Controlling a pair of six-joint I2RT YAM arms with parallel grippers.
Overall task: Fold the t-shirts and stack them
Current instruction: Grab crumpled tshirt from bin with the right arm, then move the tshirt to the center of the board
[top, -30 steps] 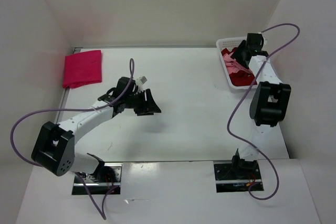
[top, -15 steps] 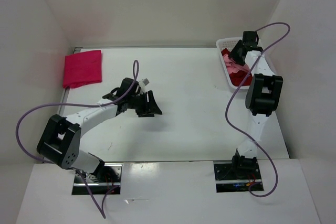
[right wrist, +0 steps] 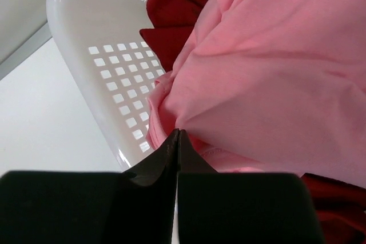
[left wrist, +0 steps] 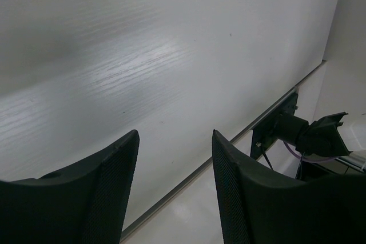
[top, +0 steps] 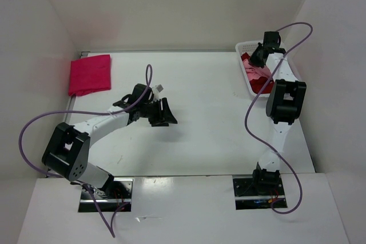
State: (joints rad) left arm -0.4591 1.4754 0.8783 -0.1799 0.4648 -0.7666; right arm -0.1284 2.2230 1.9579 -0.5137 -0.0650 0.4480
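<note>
- Left gripper [top: 163, 112]: my jaws are spread wide, nothing between them; in the left wrist view [left wrist: 174, 135] only bare white table [left wrist: 143, 55] shows through the gap
- Left gripper position: hanging over the table [top: 217, 101] a little toward 9 o'clock from its centre in the top view, well apart from every shirt
- Right gripper [top: 255, 58]: reached into the white perforated basket [top: 243, 47], which sits at the table's 2 o'clock corner
- Right jaws, wrist view [right wrist: 178, 135]: pressed together, only a thin seam between the fingers
- Their tips touch the lower edge of the light pink t-shirt [right wrist: 269, 84]; whether any cloth is caught in the seam I cannot tell
- Light pink t-shirt: bunched inside the basket, lying over the dark red t-shirt [right wrist: 171, 21] and against the basket wall [right wrist: 103, 38]
- Dark red t-shirt: crumpled, showing at 12 o'clock and at 5 o'clock of the light pink one in the right wrist view
- In the top view it fills the basket's near end [top: 263, 86], with the light pink cloth [top: 251, 71] just beyond it
- Magenta-pink t-shirt [top: 90, 74]: folded into a flat rectangle on the table at 10 o'clock, near the left wall, touched by neither gripper
</note>
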